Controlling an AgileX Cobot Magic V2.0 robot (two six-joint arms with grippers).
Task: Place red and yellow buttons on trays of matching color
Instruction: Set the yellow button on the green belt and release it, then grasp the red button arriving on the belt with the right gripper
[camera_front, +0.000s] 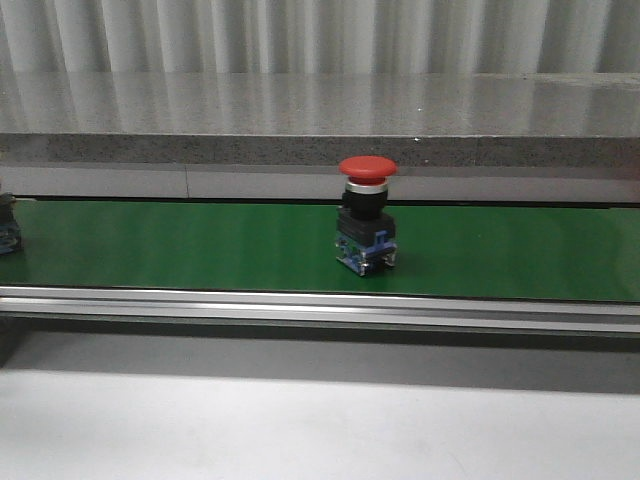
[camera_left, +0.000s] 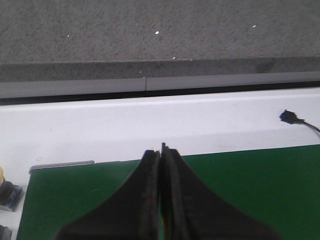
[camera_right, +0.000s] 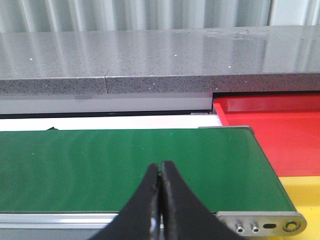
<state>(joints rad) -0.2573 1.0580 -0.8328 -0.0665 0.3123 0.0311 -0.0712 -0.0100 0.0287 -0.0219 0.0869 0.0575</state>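
Note:
A red button (camera_front: 366, 216) with a black and blue body stands upright on the green belt (camera_front: 200, 245) near the middle of the front view. Another button (camera_front: 8, 228) shows partly at the belt's left end; a different button's yellow cap edge (camera_left: 1, 176) peeks in beside the belt in the left wrist view. The red tray (camera_right: 280, 132) and the yellow tray (camera_right: 305, 192) lie past the belt's right end in the right wrist view. My left gripper (camera_left: 161, 150) is shut and empty over the belt. My right gripper (camera_right: 160, 167) is shut and empty above the belt's near edge.
A grey stone ledge (camera_front: 320, 105) runs behind the belt. An aluminium rail (camera_front: 320, 308) lines the belt's front edge, with white table (camera_front: 300, 425) in front. A black connector with cable (camera_left: 292, 118) lies on the white surface beyond the belt.

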